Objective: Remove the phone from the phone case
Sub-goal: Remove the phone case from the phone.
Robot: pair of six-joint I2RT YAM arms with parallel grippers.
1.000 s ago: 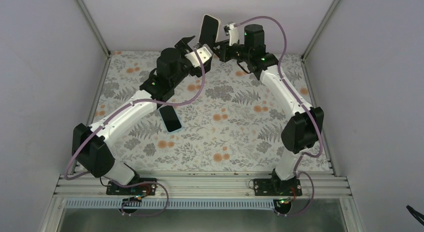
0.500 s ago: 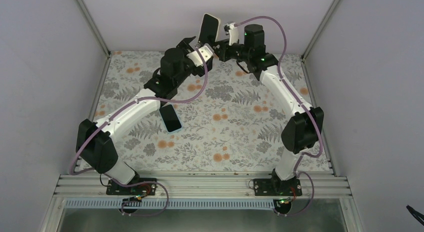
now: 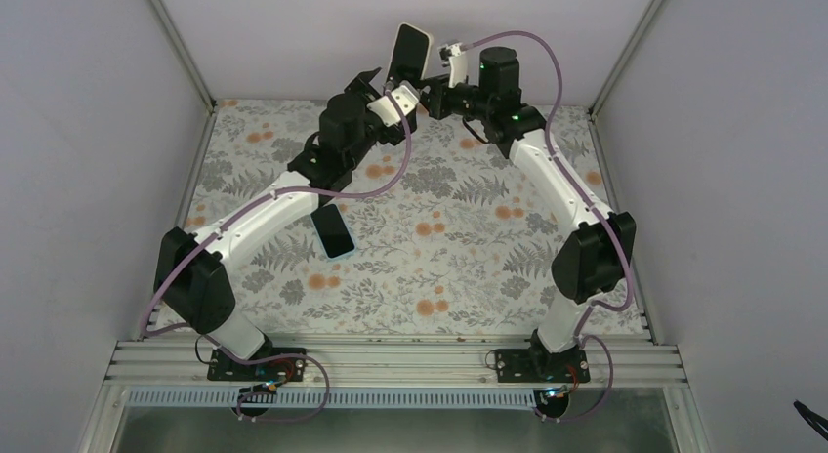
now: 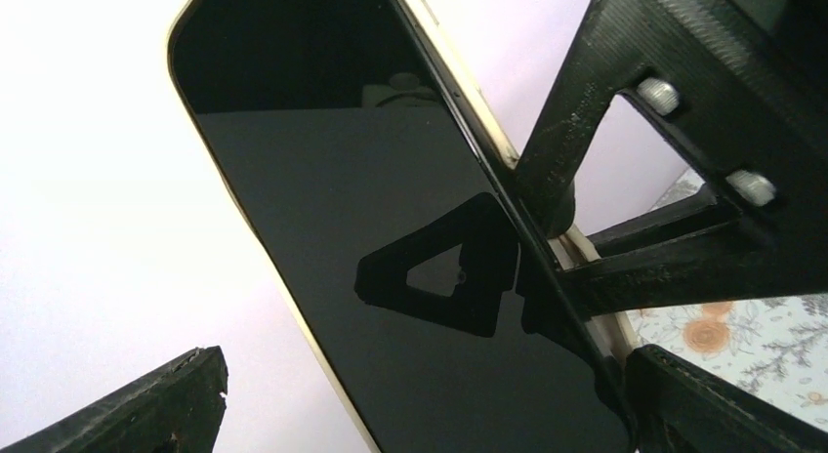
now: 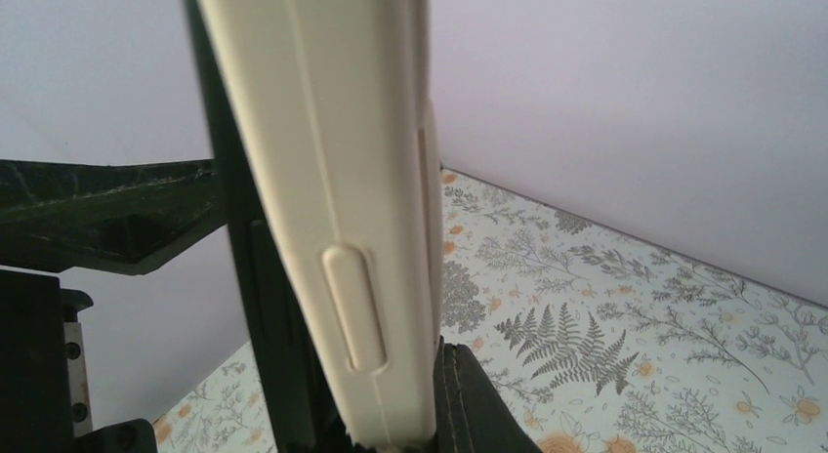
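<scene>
Hanging high over the middle of the far edge of the desk (image 3: pixel 469 238), the cream phone case (image 5: pixel 332 180) stands nearly upright, tipped a little, with the phone (image 4: pixel 391 228) partly inside, dark screen facing the left wrist camera. The right end effector (image 5: pixel 376 404) is clamped on the lower part of the case, one finger on each face. The left end effector (image 4: pixel 420 394) is spread wide, its fingers well apart on either side of the screen and touching nothing.

Extraction looks begun: the phone's dark edge stands out of the cream rim along the side by the right grip. The best move, I'd say, is for the left fingers to close near the free upper end and peel a corner of the rim back off the glass rather than pull straight. The right grip needs to hold firm and low, clear of the moulded side button (image 5: pixel 353 307), or the whole thing may twist loose. A dark flat slab (image 3: pixel 335 230) lies on the desk left of centre; what it is, I cannot tell.
</scene>
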